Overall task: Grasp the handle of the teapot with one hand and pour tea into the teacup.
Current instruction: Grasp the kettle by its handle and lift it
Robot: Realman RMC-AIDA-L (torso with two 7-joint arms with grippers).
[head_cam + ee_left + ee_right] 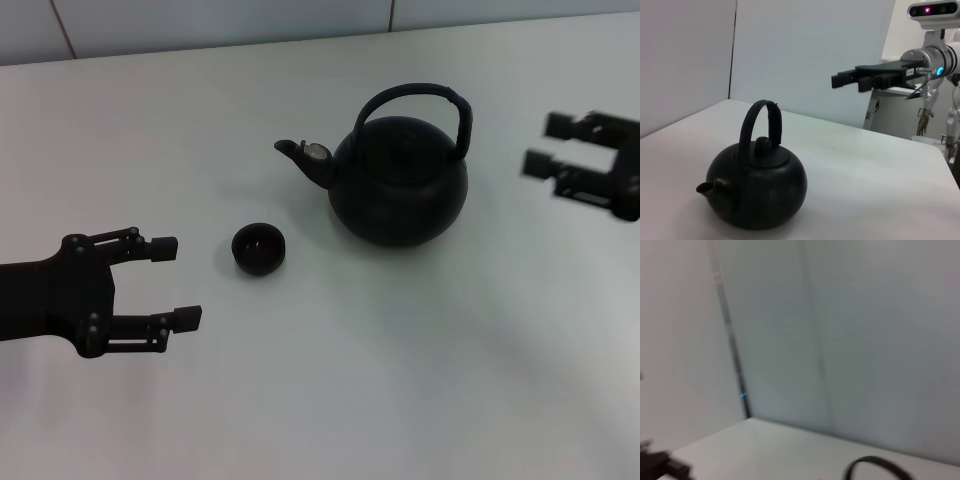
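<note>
A large round matte-black teapot [400, 185] stands on the white table [330, 400], its spout [300, 152] pointing to the left. Its arched black handle [415, 97] rises over the lid. The tiny black teacup [259, 248] sits to the front left of the pot. My left gripper [176, 282] is open and empty, just left of the cup. My right gripper [545, 145] is open and empty, in the air to the right of the pot. The left wrist view shows the teapot [757, 187], its handle [760, 125] and the right gripper [840, 80] beyond. The right wrist view shows only the handle's top [880, 465].
White wall panels [200, 20] stand behind the table's far edge. In the left wrist view the table's far edge [920, 142] mostly meets these panels.
</note>
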